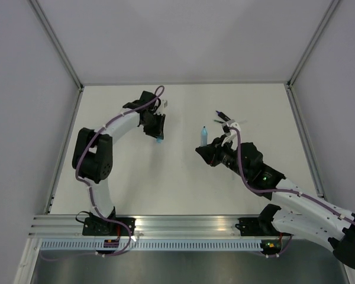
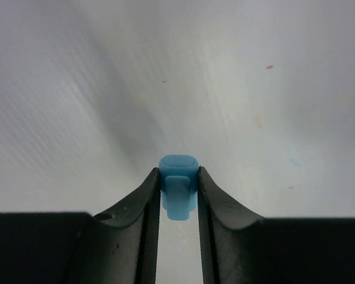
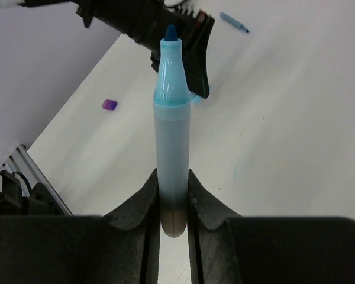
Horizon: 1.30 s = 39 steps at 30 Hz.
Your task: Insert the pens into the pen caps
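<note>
My left gripper is shut on the pale-blue pen cap, which also shows as a blue spot under the fingers in the top view. My right gripper is shut on the lower end of the stubby pale-blue highlighter, uncapped, with its tip pointing up. The highlighter stands well right of the cap, apart from it. A purple cap lies on the table. A thin blue pen lies far back. A thin dark pen lies behind the right arm. The black-and-purple marker lies behind the right gripper.
The white table is walled on the left, back and right. An aluminium rail with both arm bases runs along the near edge. The left arm's elbow stands at the table's left side.
</note>
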Motion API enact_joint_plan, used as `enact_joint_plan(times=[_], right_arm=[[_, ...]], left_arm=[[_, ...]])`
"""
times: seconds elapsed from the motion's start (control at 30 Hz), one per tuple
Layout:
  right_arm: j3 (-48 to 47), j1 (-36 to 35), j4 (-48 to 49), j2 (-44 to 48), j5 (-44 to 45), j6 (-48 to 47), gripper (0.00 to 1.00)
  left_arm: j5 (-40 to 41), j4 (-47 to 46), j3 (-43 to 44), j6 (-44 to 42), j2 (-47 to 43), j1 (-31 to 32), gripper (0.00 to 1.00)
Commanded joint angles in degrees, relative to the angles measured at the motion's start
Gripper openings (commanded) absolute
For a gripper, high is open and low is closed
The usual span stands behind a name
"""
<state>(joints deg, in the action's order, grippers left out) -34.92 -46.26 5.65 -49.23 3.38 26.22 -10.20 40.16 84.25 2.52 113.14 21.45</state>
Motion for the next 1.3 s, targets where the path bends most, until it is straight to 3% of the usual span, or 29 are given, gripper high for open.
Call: enact_joint_plan(times=[0.0,0.17,0.23,0.4,0.63,1.03,1.27], right_arm=[[-0.1,0.0,5.5,-4.1,-5.5,-1.0,0.00],[-1.5,-0.1,5.2,-9.5,-4.3,-2.0,0.00],[-2.2,-0.3,4.6,-11.7,-2.2,-2.1,0.00],[-3.4,-3.0,4.4,-15.0,-0.5,-3.0,0.00],[-3.6,-5.2,4.0,-15.0,2.9,-3.5,0.00],[-2.9,-6.1,4.5,-12.6,2.6,-2.8,0.00],[-2.4,-6.1,5.2,-11.6,2.5,-2.4,0.00]], left_arm=[[-9.8,-11.1,-2.5,12.7,-11.3,-0.1,0.02],[-23.4,-19.6,-6.7,24.7,-19.0,0.2,0.02],[-24.3,-25.0,-10.0,29.8,-23.0,1.7,0.02],[-18.4,-31.4,-14.5,36.8,-30.3,6.8,0.02],[-8.6,-32.7,-17.4,43.6,-37.5,11.5,0.02],[-1.1,-31.7,-16.9,43.1,-39.1,15.4,0.02],[-1.6,-32.7,-16.7,42.0,-37.6,16.5,0.02]])
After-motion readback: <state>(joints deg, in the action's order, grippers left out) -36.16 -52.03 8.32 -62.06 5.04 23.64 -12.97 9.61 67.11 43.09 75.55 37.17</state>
